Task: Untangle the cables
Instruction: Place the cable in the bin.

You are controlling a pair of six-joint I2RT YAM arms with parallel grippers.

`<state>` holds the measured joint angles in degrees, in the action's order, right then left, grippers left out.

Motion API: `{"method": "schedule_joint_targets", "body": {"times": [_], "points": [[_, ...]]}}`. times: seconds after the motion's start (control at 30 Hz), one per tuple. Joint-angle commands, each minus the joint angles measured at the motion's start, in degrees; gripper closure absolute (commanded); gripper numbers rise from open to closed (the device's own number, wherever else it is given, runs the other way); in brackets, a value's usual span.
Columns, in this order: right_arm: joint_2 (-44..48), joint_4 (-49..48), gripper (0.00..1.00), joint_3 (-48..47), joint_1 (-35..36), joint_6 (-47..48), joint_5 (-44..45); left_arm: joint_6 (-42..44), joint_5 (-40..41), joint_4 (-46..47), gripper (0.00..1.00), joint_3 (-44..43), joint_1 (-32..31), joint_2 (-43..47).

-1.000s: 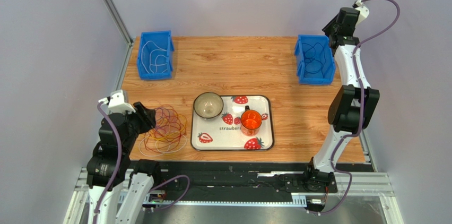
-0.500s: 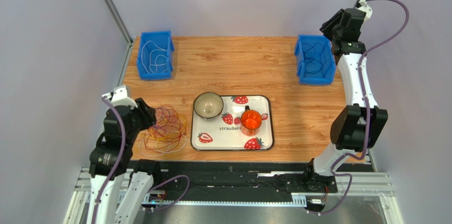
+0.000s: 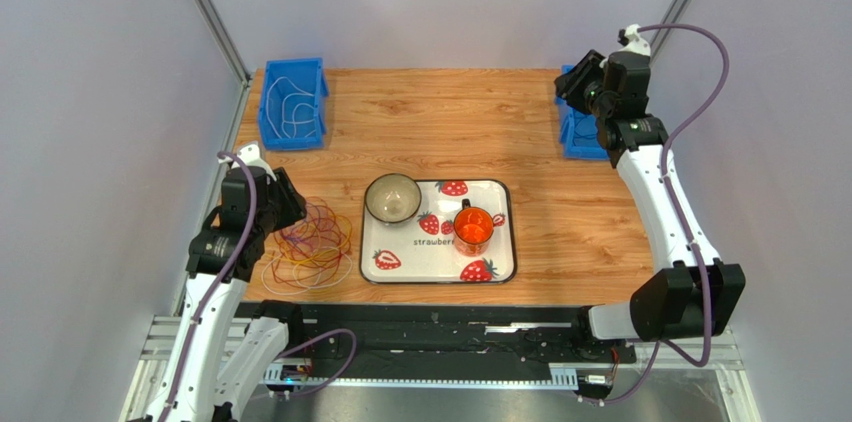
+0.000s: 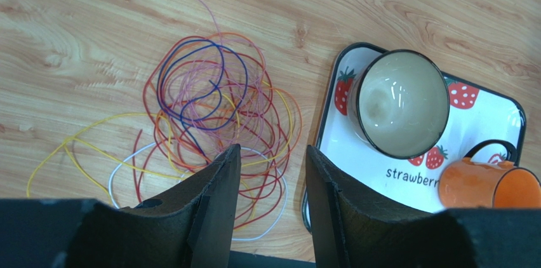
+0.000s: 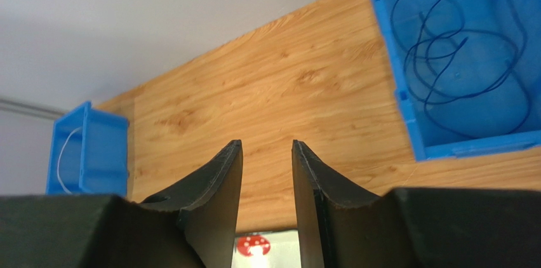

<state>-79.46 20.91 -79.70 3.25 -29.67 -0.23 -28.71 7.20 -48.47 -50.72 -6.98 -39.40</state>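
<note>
I read the left gripper (image 4: 272, 152) jaws as part open with nothing between them. The cables (image 4: 216, 100) lie on the table (image 4: 76, 26) just ahead of and below the tips, with a few strands showing through the gap. The fingers (image 4: 213, 217) hide the near edge of the heap. Right of these jaws, the frame cuts off the tray (image 4: 329, 93) and the mug (image 4: 486, 183); the bowl (image 4: 397, 101) shows whole. The right gripper (image 5: 265, 146) jaws stand part open and empty. Its wrist view shows a dark cable (image 5: 457, 46) inside the bin (image 5: 406, 115) right of the jaws; overhead, the right arm (image 3: 655, 177) covers most of that bin.
</note>
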Motion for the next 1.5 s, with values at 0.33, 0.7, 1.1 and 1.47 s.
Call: {"method": "schedule_joint_targets", "body": {"times": [0.33,0.7,1.1,1.47], "points": [[12.0,-0.3,0.62,16.7,15.8,-2.7,-1.4,-15.4,2.0,10.8,0.53,2.8,0.4,-13.1],[15.8,1.1,0.63,22.9,21.5,-2.4,-1.2,-30.4,6.4,16.8,0.54,7.5,2.6,-21.2],[18.7,3.3,0.62,25.8,22.9,-1.0,-0.7,-34.0,8.0,23.2,0.58,8.7,4.4,-30.8],[18.6,3.9,0.63,25.9,22.9,-0.3,-0.5,-35.6,7.7,25.4,0.59,9.0,5.4,-36.9]]}}
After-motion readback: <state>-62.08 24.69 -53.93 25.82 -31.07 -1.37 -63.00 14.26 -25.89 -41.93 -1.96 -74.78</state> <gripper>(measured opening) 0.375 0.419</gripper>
